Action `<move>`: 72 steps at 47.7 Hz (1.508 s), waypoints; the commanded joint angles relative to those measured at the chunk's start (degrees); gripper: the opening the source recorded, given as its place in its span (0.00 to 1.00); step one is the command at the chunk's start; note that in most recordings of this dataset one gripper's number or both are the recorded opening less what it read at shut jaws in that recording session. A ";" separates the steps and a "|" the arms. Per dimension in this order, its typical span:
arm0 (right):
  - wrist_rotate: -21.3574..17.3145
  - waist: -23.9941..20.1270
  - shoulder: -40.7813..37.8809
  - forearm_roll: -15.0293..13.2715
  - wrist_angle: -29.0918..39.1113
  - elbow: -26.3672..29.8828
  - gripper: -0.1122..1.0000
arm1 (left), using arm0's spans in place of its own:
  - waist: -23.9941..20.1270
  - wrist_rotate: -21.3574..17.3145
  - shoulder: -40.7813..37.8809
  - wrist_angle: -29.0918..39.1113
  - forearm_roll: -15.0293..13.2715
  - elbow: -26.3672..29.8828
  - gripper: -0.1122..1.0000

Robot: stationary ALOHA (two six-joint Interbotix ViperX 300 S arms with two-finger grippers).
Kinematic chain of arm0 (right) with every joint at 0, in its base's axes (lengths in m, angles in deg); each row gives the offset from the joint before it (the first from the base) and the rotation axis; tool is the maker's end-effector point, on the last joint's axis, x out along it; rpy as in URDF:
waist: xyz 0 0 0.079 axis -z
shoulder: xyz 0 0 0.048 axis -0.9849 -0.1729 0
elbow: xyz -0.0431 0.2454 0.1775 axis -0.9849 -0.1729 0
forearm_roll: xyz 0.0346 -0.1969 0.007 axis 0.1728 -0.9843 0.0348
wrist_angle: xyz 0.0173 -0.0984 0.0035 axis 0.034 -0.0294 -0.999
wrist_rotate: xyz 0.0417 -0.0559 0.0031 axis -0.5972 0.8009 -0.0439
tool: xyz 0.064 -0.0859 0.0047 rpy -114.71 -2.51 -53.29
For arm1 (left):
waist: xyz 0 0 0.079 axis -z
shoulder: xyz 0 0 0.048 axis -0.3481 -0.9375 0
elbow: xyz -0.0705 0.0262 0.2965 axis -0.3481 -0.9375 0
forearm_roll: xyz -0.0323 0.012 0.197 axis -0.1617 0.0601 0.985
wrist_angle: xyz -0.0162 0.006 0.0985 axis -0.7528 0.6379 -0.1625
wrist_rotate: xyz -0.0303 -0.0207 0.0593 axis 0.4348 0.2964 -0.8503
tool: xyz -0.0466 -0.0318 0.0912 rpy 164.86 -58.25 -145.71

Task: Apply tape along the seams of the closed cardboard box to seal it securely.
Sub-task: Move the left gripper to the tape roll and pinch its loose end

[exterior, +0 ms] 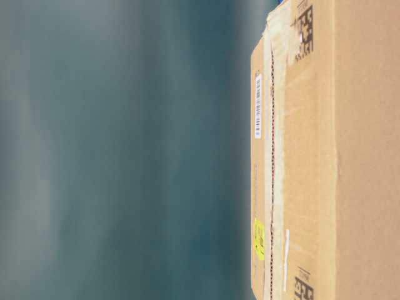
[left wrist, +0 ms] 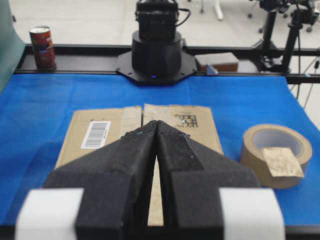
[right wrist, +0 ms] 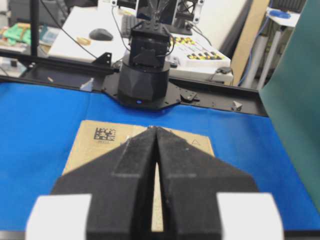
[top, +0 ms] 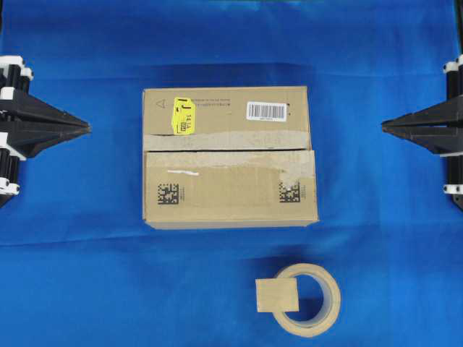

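Nearest the bottom edge of the overhead view lies the roll (top: 307, 299) of tan tape on the blue cloth (top: 87, 289), with the tape (top: 277, 295), a short squarish piece, resting across its left rim. Beyond it, near the middle of the cloth, sits the cardboard box (top: 229, 168), flaps down. The seam (top: 217, 150) runs as a thin dark slit across its top between the two long flaps, edged with pale old tape. A yellow sticker (top: 183, 116) and a barcode label (top: 266, 110) sit on the far flap.

The left gripper (top: 88, 128) and right gripper (top: 383, 129) hang well apart from the box on either side. Both have their fingers pressed together, holding nothing. The table-level view is too blurred to add much.
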 commanded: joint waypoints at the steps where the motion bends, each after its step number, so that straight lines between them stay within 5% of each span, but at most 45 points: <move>1: 0.00 0.18 0.26 0.00 -0.44 1.49 0.10 | 0.09 -1.32 -0.97 0.35 -0.62 1.49 0.10; 7: 0.35 0.26 -0.44 -0.09 -0.09 2.81 0.10 | 1.23 -5.19 -1.14 0.18 -0.62 1.76 0.10; 17: 0.35 0.62 -0.97 0.00 -0.18 3.43 0.10 | 6.77 -17.49 -6.15 -5.62 -0.62 2.29 0.10; 27: 0.00 0.62 -1.23 0.00 -0.35 3.60 0.10 | 12.74 -36.39 -18.28 -14.50 -0.70 4.04 0.10; 38: 0.00 0.53 -2.20 0.00 -1.32 4.13 0.10 | 17.67 -53.61 -34.10 -9.58 -1.14 11.60 0.10; 59: -0.09 0.53 -2.72 0.00 -2.11 4.66 0.10 | 21.62 -56.87 -56.51 13.27 -1.05 34.01 0.15; 66: 0.00 0.62 -2.72 0.00 -2.11 4.75 0.10 | 21.97 -58.10 -60.64 15.03 -0.79 37.97 0.29; 72: 0.09 0.62 -2.64 -0.09 -2.11 4.75 0.10 | 21.97 -62.40 -64.07 15.38 -0.79 40.61 0.29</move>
